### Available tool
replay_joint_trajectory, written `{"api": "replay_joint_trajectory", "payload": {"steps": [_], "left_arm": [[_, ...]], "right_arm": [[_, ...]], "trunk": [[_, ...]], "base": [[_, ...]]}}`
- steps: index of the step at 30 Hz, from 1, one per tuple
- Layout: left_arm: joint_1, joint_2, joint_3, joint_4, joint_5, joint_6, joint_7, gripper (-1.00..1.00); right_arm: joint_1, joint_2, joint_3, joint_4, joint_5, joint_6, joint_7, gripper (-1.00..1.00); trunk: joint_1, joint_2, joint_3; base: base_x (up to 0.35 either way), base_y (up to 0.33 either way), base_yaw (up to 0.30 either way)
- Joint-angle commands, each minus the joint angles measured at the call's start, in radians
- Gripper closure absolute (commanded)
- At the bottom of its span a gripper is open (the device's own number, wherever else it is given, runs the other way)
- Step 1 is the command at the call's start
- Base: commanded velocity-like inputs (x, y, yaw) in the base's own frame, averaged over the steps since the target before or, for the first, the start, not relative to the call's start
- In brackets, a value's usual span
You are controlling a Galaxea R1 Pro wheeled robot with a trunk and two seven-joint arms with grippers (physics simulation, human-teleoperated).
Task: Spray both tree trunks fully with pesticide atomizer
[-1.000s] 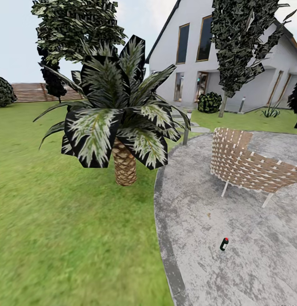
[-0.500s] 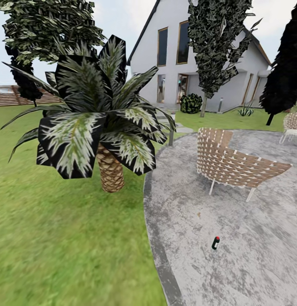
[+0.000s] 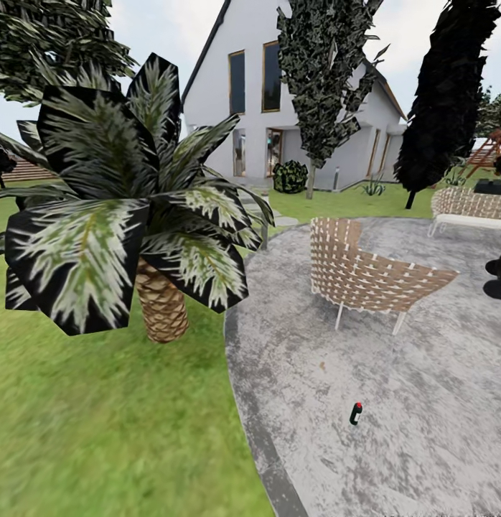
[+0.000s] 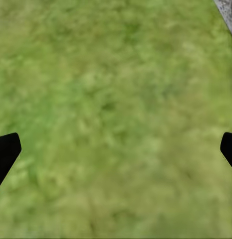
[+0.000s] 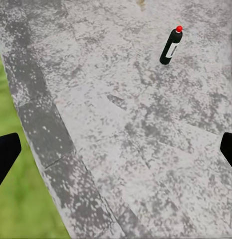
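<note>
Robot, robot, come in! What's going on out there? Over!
Both grippers open, empty: left gripper over grass, right gripper over paving. Atomizer standing on the patio, not grabbed. Path to it looks open.

I see the pesticide atomizer (image 3: 356, 413) as glossy dark plastic with a red cap and a pale paper-like label. It stands on rough, mottled grey stone paving (image 3: 423, 431) edged by a darker stone border (image 3: 254, 438). The chair (image 3: 365, 276) looks woven wicker on thin metal legs. The palm trunk (image 3: 161, 305) is scaly; the lawn (image 3: 100, 431) is matt.
</note>
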Motion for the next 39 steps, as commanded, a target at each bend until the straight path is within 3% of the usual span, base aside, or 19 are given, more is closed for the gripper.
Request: {"api": "replay_joint_trajectory", "payload": {"steps": [1, 39], "left_arm": [[0.000, 0.000, 0.000, 0.000, 0.000, 0.000, 0.000, -1.00], [0.000, 0.000, 0.000, 0.000, 0.000, 0.000, 0.000, -1.00]], "right_arm": [[0.000, 0.000, 0.000, 0.000, 0.000, 0.000, 0.000, -1.00], [0.000, 0.000, 0.001, 0.000, 0.000, 0.000, 0.000, -1.00]], "trunk": [[0.000, 0.000, 0.001], [0.000, 0.000, 0.023]], "base": [[0.054, 0.110, -0.282], [0.003, 0.006, -0.282]]}}
